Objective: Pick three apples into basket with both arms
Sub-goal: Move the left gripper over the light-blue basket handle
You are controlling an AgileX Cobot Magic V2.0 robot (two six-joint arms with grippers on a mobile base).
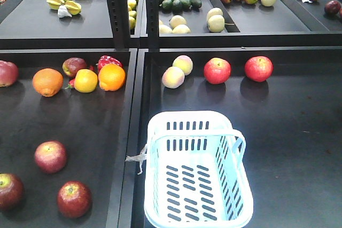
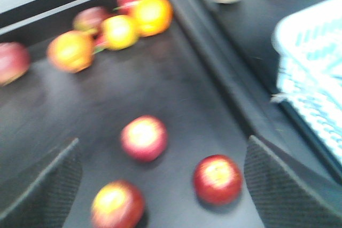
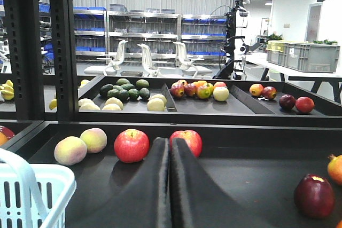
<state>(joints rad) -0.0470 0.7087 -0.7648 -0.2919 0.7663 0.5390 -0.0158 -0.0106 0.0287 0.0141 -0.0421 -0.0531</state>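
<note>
Three deep red apples with yellow patches lie in the left tray: one (image 1: 51,156), one (image 1: 74,198), and one at the left edge (image 1: 8,190). The pale blue basket (image 1: 184,117) stands empty at the front of the right tray. Neither gripper shows in the front view. In the blurred left wrist view my left gripper (image 2: 163,145) is open and empty above the three apples (image 2: 143,138), (image 2: 217,179), (image 2: 117,205), with the basket (image 2: 320,46) to its right. My right gripper (image 3: 170,142) is shut and empty, low over the right tray, with the basket's rim (image 3: 37,172) at its left.
Two bright red apples (image 1: 217,70), (image 1: 258,68) and two pale peaches (image 1: 178,71) lie behind the basket. Oranges and other fruit (image 1: 80,77) sit at the back of the left tray. A raised divider (image 1: 133,132) separates the trays. An upper shelf holds more fruit. A dark red fruit (image 3: 314,196) lies at the right.
</note>
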